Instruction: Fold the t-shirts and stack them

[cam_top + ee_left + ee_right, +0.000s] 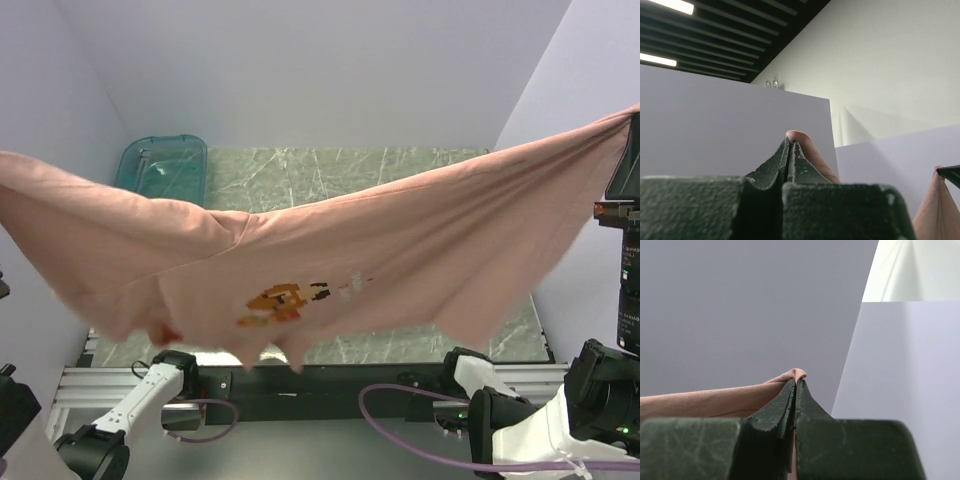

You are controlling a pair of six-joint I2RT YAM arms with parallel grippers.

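Observation:
A dusty-pink t-shirt point(400, 230) hangs spread in the air above the table, sagging in the middle, with its pixel-art print point(290, 298) facing the camera. Its left end runs off the left edge of the top view, where my left gripper is out of sight. In the left wrist view my left gripper point(789, 142) is shut on a fold of the pink cloth point(812, 160). My right gripper point(630, 125) holds the shirt's other end high at the right edge. Seen from the right wrist, that gripper point(796, 382) is shut on the cloth point(715, 401).
A teal translucent tray point(165, 165) sits at the back left of the green marbled table top point(380, 170). Pale lilac walls point(300, 60) close in the back and both sides. The arm bases and a purple cable point(420, 445) lie along the near edge.

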